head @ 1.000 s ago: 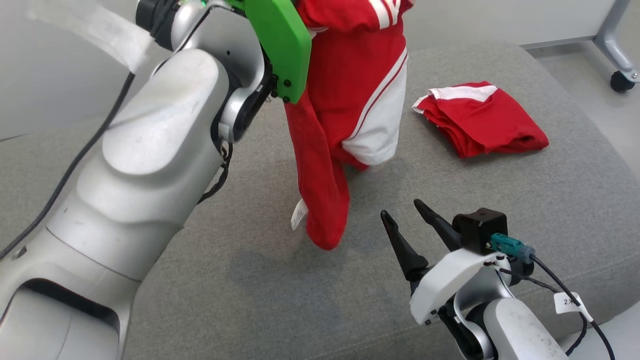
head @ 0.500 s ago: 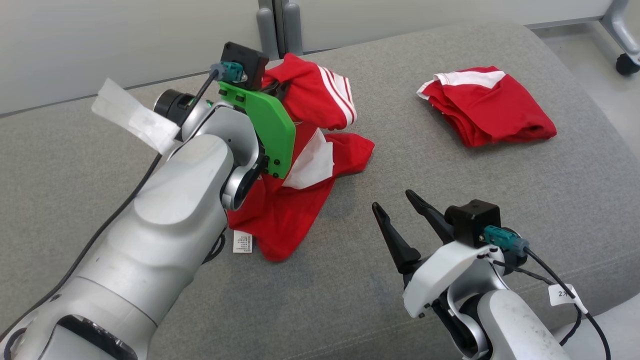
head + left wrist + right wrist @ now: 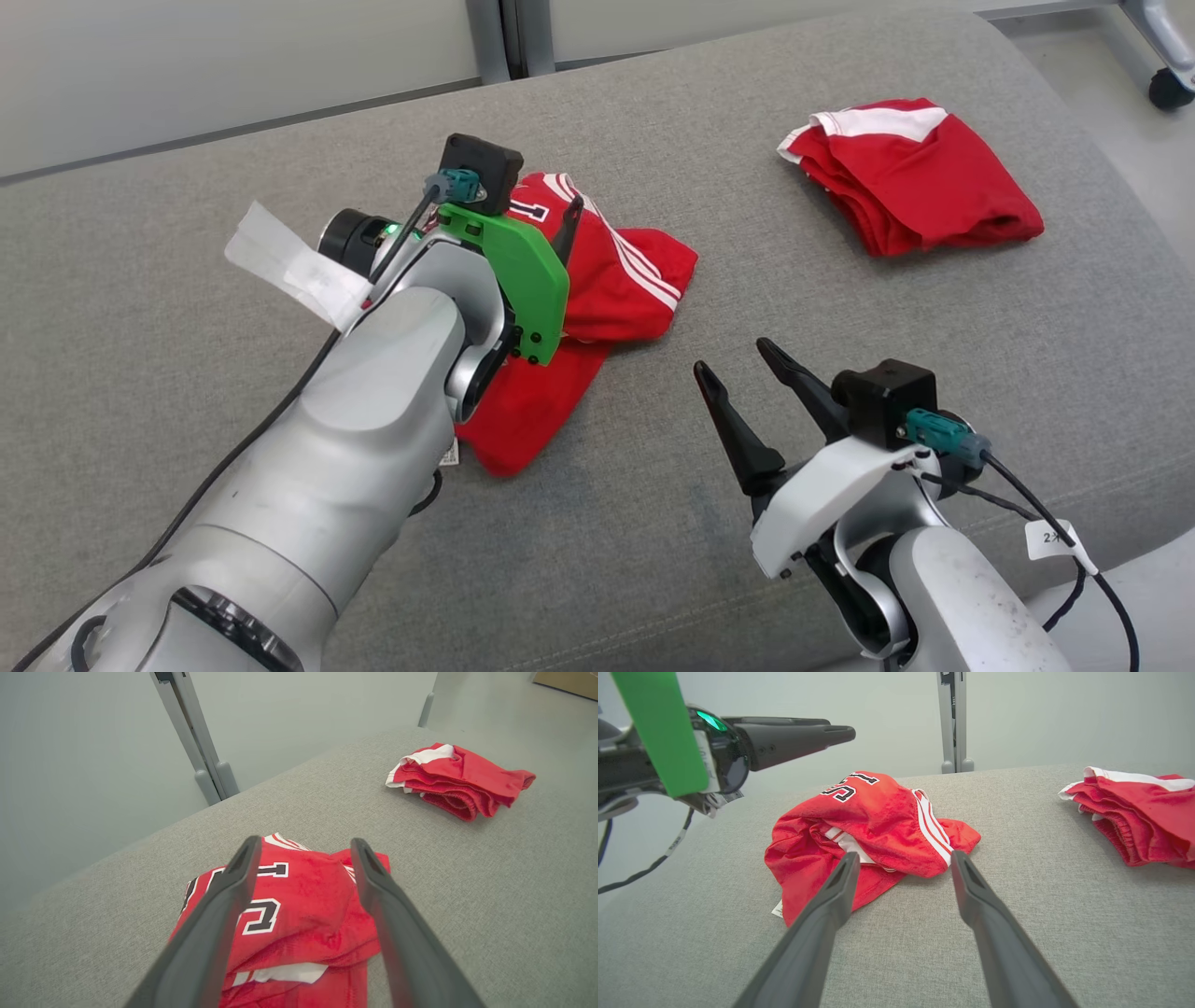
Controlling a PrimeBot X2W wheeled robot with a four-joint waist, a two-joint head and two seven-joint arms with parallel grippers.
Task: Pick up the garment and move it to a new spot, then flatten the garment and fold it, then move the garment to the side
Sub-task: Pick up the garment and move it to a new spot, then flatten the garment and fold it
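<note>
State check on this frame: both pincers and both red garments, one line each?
crumpled jersey, loose bunched heap on the grey cushion, not flattened or folded
folded garment, folded, lying apart from the jersey
left pincer, open, hovering above the crumpled jersey, holding nothing
right pincer, open, empty, clear of both garments

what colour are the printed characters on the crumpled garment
Black with a white outline on the red crumpled garment; clearest in the left wrist view.

garment (image 3: 616,280) released onto cushion (image 3: 747,224), left tool (image 3: 304,842) now open
</note>
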